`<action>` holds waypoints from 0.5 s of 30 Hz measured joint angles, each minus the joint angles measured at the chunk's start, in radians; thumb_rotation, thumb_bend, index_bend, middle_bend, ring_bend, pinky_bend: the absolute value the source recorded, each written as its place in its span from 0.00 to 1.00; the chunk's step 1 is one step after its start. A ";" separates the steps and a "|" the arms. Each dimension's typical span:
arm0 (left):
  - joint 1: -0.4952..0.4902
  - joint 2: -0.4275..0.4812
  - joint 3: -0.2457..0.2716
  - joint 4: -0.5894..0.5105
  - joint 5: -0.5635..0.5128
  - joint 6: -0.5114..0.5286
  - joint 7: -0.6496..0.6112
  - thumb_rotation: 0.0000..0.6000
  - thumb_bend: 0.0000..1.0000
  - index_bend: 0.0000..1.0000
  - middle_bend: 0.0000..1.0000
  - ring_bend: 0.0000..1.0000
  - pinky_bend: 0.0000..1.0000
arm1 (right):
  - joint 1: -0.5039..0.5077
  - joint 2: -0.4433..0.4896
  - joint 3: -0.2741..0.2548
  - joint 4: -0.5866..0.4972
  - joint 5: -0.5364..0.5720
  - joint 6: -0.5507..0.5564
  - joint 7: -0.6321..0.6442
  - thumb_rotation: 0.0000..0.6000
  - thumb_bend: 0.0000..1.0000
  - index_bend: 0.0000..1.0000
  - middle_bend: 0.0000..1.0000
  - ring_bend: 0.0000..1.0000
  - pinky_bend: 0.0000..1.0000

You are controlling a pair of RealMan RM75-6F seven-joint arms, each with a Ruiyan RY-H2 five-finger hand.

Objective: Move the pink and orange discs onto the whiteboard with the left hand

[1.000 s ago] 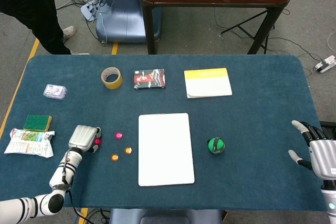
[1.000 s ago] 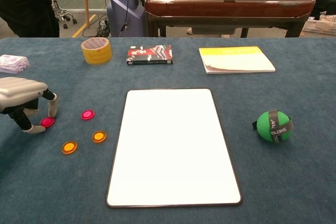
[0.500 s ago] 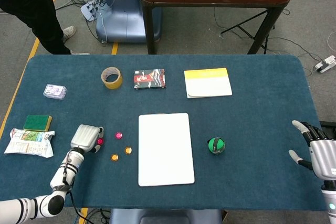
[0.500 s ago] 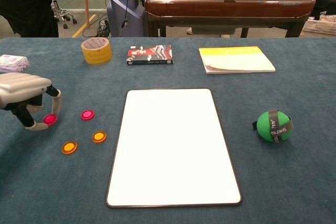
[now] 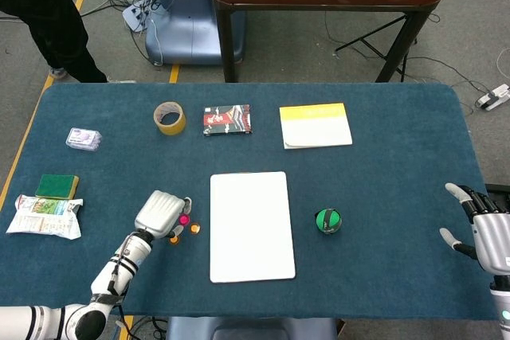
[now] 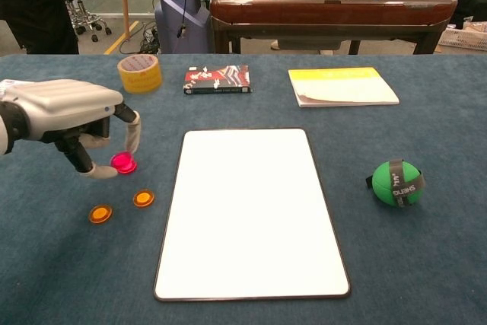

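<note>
At the far left of the blue desk (image 5: 398, 197) lie a printed packet (image 5: 45, 216), a green and yellow sponge (image 5: 57, 186) just behind it, and a small clear wrapped pack (image 5: 84, 139) further back. The left hand (image 6: 72, 112) hangs above the desk surface, left of the whiteboard (image 6: 251, 211), its fingers (image 6: 134, 129) curled downward and pinching a pink disc (image 6: 121, 160) between the thumb and a finger. In the chest view a second pink disc shows right beneath the held one, though the two overlap and it is hard to tell them apart. Two orange discs rest on the desk just in front of the hand: one orange disc (image 6: 100, 213) further left and the other orange disc (image 6: 143, 198) nearer the whiteboard, both apart from its edge. Behind, a roll of yellow tape (image 5: 170, 118) stands near a dark red packet (image 5: 226, 119). The whiteboard lies flat at the desk's middle with nothing on it. A yellow notebook (image 5: 315, 125) sits behind and to its right, and a green ball (image 5: 327, 220) with a dark strap rests to the right of the whiteboard, apart from it. At the far right edge of the head view, the right hand (image 5: 482, 228) hovers with its fingers spread and nothing in them.
</note>
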 measured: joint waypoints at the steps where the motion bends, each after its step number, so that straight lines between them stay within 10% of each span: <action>1: -0.007 -0.002 0.003 -0.021 0.005 0.005 0.020 1.00 0.28 0.57 1.00 0.97 1.00 | -0.001 0.001 0.000 0.000 0.000 0.003 0.004 1.00 0.14 0.20 0.25 0.27 0.40; 15: -0.061 -0.060 0.061 -0.131 0.080 0.028 0.146 1.00 0.28 0.58 1.00 0.96 1.00 | -0.015 0.012 -0.001 0.007 -0.010 0.027 0.035 1.00 0.14 0.20 0.25 0.27 0.40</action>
